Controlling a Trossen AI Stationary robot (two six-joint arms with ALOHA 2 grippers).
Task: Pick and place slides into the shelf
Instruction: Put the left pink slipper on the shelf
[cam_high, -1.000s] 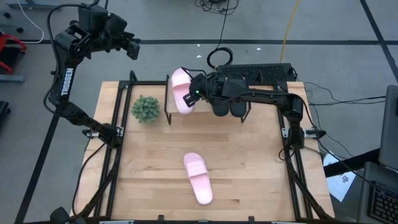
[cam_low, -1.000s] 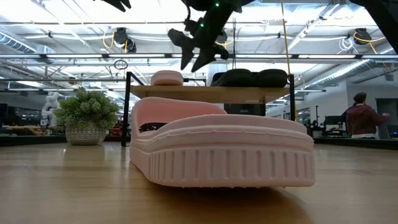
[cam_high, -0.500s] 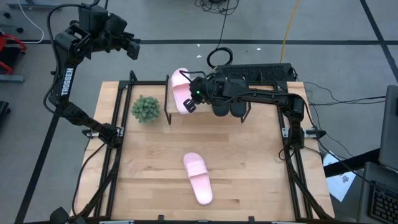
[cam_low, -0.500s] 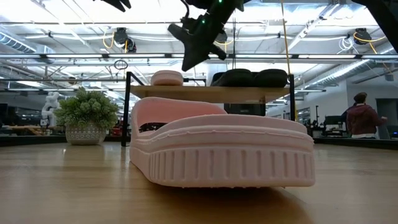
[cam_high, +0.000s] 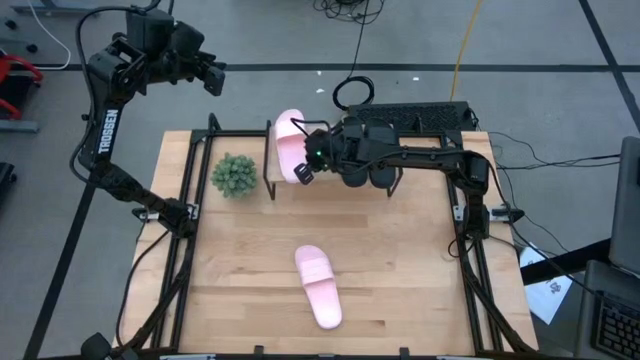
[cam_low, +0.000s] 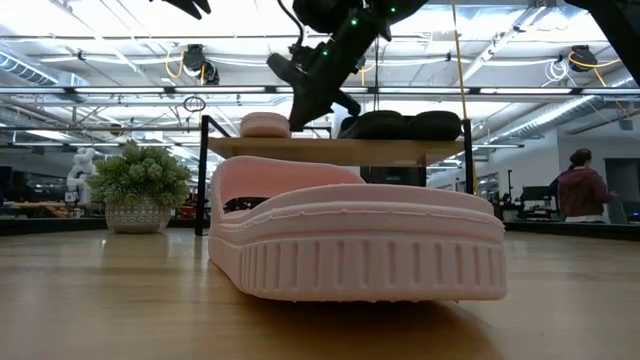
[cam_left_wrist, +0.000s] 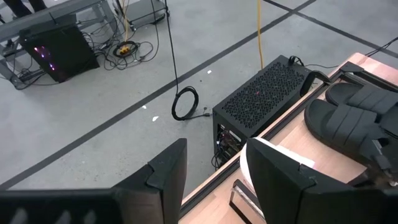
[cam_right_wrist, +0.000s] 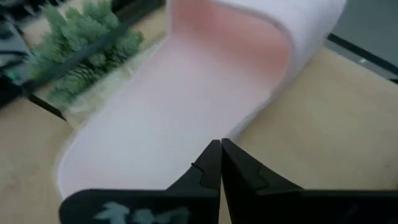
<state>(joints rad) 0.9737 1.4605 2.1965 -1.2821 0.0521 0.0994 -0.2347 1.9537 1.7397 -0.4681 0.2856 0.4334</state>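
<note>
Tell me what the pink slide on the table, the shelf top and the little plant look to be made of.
Pink slide on the table: probably moulded foam or soft rubber, matte; one-piece look with a ribbed sole edge.
Shelf top: light wood plank, pale smooth edge, on thin black metal legs.
Plant: likely artificial, stiff uniform green sprigs; its pot looks like pale patterned ceramic, though that is uncertain.
</note>
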